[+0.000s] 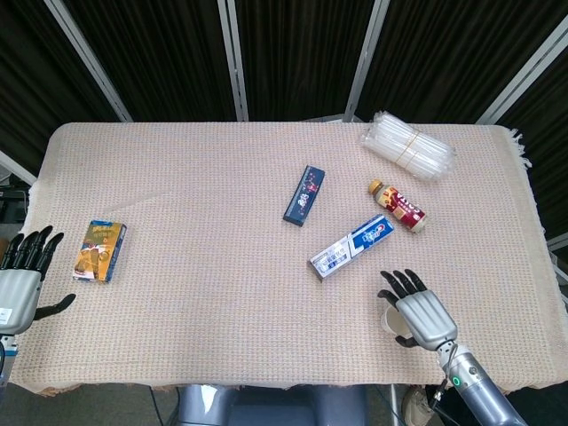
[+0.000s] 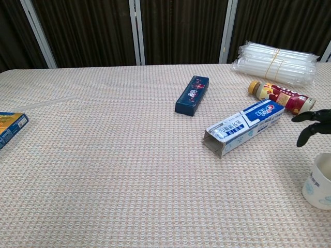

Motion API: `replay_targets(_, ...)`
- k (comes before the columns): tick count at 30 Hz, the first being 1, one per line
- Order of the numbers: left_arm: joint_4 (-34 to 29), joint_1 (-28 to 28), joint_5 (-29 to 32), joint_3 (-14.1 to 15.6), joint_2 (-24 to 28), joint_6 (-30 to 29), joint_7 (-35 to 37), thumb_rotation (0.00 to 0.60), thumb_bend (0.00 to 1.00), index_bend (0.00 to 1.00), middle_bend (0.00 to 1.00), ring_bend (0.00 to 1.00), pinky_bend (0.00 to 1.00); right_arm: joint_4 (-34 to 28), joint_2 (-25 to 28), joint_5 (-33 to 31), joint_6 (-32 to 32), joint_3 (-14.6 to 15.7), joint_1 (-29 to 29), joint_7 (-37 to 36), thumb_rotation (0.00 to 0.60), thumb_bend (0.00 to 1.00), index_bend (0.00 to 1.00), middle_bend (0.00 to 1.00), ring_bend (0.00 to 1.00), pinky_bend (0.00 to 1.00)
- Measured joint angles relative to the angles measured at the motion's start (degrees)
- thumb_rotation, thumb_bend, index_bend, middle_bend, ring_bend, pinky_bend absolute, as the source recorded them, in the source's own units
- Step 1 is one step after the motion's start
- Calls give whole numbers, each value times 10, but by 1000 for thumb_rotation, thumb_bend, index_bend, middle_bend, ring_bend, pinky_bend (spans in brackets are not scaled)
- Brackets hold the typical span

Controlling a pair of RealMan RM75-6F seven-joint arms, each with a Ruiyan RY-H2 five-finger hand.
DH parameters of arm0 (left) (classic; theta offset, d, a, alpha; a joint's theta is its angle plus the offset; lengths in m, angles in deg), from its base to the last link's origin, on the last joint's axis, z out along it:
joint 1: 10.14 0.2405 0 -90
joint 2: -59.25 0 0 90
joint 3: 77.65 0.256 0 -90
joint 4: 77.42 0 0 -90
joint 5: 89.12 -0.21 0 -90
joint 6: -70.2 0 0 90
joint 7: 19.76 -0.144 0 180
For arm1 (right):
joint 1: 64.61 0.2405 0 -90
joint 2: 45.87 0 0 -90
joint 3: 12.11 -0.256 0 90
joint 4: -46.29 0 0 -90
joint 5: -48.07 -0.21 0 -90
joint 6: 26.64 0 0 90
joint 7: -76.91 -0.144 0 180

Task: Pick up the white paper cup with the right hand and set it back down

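Note:
The white paper cup (image 2: 319, 182) stands upright at the table's near right; in the head view about half of the cup (image 1: 388, 320) shows. My right hand (image 1: 417, 315) hovers over it with fingers spread, hiding part of it from above. In the chest view the dark fingertips (image 2: 311, 123) hang above and behind the cup's rim, not touching it. My left hand (image 1: 23, 277) stays open off the table's left edge, holding nothing.
A blue-and-white toothpaste box (image 1: 352, 246) lies just beyond the cup, with a red bottle (image 1: 398, 205) on its side behind it. A dark blue box (image 1: 304, 194) lies mid-table, a clear plastic bundle (image 1: 408, 145) at the far right, and a yellow snack box (image 1: 99, 250) at the left.

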Motion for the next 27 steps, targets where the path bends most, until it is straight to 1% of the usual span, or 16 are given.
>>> replay_targets(12, 1, 0, -1, 1, 0, -1, 4, 600, 103, 0, 0, 0, 0, 14, -11, -51, 3, 5, 5, 42, 600, 42, 283, 0, 0, 0)
replay_targets(15, 1, 0, -2, 1, 0, -1, 4, 600, 101, 0, 0, 0, 0, 14, -12, -66, 2, 6, 6, 53, 600, 64, 315, 0, 0, 0)
replay_targets(18, 1, 0, -2, 1, 0, -1, 4, 600, 102, 0, 0, 0, 0, 12, -13, -75, 0, 7, 7, 60, 600, 125, 384, 0, 0, 0)
replay_targets(21, 1, 0, -2, 1, 0, -1, 4, 600, 102, 0, 0, 0, 0, 12, -17, -74, -9, 8, 7, 65, 600, 152, 428, 0, 0, 0)
replay_targets(27, 1, 0, -2, 0, 0, -1, 4, 600, 102, 0, 0, 0, 0, 10, -22, -71, -17, 3, 10, 56, 600, 161, 453, 0, 0, 0)
